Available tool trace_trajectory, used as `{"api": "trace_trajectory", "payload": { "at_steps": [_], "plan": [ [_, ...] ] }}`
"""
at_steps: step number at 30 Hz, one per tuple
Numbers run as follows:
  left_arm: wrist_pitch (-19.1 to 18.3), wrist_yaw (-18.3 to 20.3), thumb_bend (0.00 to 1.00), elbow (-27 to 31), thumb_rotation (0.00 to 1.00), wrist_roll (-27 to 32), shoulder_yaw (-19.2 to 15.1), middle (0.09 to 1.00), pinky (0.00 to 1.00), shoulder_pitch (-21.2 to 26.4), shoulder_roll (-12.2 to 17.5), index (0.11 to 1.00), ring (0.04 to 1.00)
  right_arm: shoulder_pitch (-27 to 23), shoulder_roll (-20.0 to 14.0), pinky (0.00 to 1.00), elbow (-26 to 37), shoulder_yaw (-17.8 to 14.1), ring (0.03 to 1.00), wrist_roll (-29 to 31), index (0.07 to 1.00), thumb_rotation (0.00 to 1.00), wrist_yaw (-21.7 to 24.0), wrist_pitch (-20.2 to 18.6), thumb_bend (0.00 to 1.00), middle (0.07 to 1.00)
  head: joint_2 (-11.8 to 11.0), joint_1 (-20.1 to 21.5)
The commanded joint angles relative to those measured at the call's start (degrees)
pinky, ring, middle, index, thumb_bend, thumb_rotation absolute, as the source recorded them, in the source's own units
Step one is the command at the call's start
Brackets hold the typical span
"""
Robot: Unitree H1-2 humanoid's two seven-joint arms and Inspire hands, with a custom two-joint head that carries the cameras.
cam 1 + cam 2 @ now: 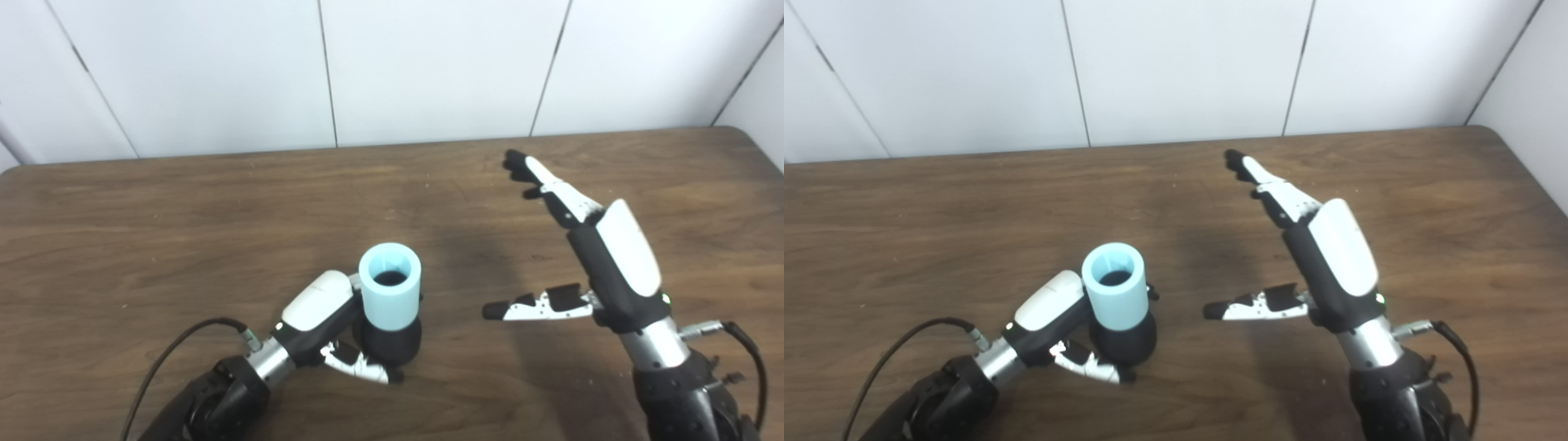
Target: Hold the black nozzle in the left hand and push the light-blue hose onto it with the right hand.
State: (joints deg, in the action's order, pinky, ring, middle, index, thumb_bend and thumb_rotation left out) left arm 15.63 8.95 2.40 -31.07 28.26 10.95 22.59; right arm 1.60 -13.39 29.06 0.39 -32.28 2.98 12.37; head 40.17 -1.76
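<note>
- Light-blue hose (389,286) stands upright low in the frame, left of centre, its open end up, seated on the black nozzle (389,343).
- Left hand (324,321), lower left, wraps its fingers around the nozzle's base.
- Right hand (603,263), right of centre, holds nothing, fingers straight, thumb spread wide, well apart from the hose.
- Brown wooden table (184,214) lies beneath.
</note>
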Motion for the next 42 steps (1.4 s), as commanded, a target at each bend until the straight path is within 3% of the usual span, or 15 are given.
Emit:
{"api": "trace_trajectory", "payload": {
  "at_steps": [1, 9, 14, 17, 20, 24, 26, 28, 31, 33, 38, 40, 42],
  "plan": [
    [-3.5, 2.9, 0.85, 0.7, 0.39, -0.6, -1.4, 0.843, 0.85, -1.0, 0.9, 0.801, 0.843, -0.5, -1.0, 0.72, 0.8, -1.1, 0.823, 0.4, 0.937, 0.24, -1.6, 2.4, 0.72, 0.878, 0.0, -0.1],
    [-6.1, 6.4, 0.94, 0.4, 0.45, -1.5, -3.5, 0.994, 0.97, -1.9, -0.5, 0.954, 0.987, -0.2, -0.7, 0.72, -0.1, -1.6, 0.818, 2.4, 0.925, 0.18, -1.4, 2.3, 0.71, 0.875, -0.6, -1.3],
    [-6.2, 10.8, 1.00, 0.5, 0.44, 5.1, -4.7, 1.000, 1.00, -1.1, -0.4, 0.934, 1.000, -0.7, -0.5, 0.72, -2.0, -1.6, 0.812, 5.6, 0.917, 0.16, -1.2, 2.1, 0.70, 0.867, -1.4, -1.4],
    [-5.5, 10.8, 1.00, 1.3, 0.44, 11.7, -7.6, 1.000, 1.00, -1.3, -1.4, 0.907, 1.000, -1.2, 0.7, 0.72, -3.5, -2.2, 0.803, 10.0, 0.912, 0.16, -1.0, -0.6, 0.70, 0.869, -2.3, -1.8],
    [-5.2, 10.6, 1.00, 2.9, 0.44, 22.8, -12.1, 1.000, 1.00, -2.9, -3.7, 0.909, 1.000, -1.6, 2.3, 0.71, -3.0, -2.5, 0.800, 14.5, 0.909, 0.18, -0.2, -5.2, 0.69, 0.871, -2.8, -2.0],
    [-5.2, 8.1, 1.00, 9.3, 0.48, 41.3, -20.1, 1.000, 1.00, -5.8, -10.3, 0.989, 1.000, -3.0, 4.3, 0.72, -1.0, -2.2, 0.802, 18.3, 0.907, 0.21, 0.7, -10.5, 0.69, 0.874, -3.6, -2.7],
    [-5.6, 6.2, 1.00, 12.5, 0.56, 45.6, -23.6, 1.000, 1.00, -7.0, -12.3, 0.998, 1.000, -4.1, 5.4, 0.72, -1.0, -2.1, 0.802, 20.8, 0.909, 0.24, 1.0, -12.4, 0.70, 0.878, -3.8, -2.8],
    [-5.8, 5.1, 1.00, 14.3, 0.60, 50.9, -27.0, 1.000, 1.00, -7.9, -14.2, 1.000, 1.000, -4.0, 7.8, 0.72, -0.6, -1.8, 0.803, 24.8, 0.909, 0.24, 1.2, -15.6, 0.70, 0.880, -4.2, -2.9],
    [-6.8, 3.8, 1.00, 15.5, 0.61, 55.3, -29.4, 1.000, 1.00, -8.7, -16.8, 1.000, 1.000, -2.7, 9.9, 0.71, 0.3, -1.3, 0.803, 28.0, 0.909, 0.23, 1.3, -19.1, 0.68, 0.880, -4.5, -2.7],
    [-7.2, 2.0, 1.00, 15.5, 0.62, 56.6, -30.4, 1.000, 1.00, -9.3, -19.0, 1.000, 1.000, -1.4, 10.8, 0.70, 0.5, -1.2, 0.805, 29.3, 0.911, 0.22, 1.4, -20.7, 0.67, 0.881, -4.7, -2.2],
    [-7.1, -2.9, 0.97, 13.5, 0.70, 54.9, -31.7, 1.000, 1.00, -10.3, -24.3, 1.000, 1.000, 0.0, 12.2, 0.75, -3.4, -1.8, 0.820, 35.7, 0.936, 0.27, 1.9, -18.4, 0.67, 0.891, -5.0, -2.4],
    [-7.6, -5.2, 0.93, 13.8, 0.77, 50.9, -31.8, 1.000, 1.00, -11.0, -25.6, 1.000, 1.000, -0.1, 12.7, 0.79, -5.7, -1.9, 0.852, 38.8, 0.957, 0.29, 2.4, -17.5, 0.64, 0.911, -4.9, -2.4],
    [-7.8, -7.1, 0.91, 14.2, 0.84, 43.3, -31.8, 1.000, 1.00, -12.2, -25.2, 1.000, 1.000, -0.3, 13.0, 0.83, -8.2, -1.7, 0.878, 40.5, 0.972, 0.33, 2.8, -16.5, 0.63, 0.928, -4.9, -2.2]
  ]
}}
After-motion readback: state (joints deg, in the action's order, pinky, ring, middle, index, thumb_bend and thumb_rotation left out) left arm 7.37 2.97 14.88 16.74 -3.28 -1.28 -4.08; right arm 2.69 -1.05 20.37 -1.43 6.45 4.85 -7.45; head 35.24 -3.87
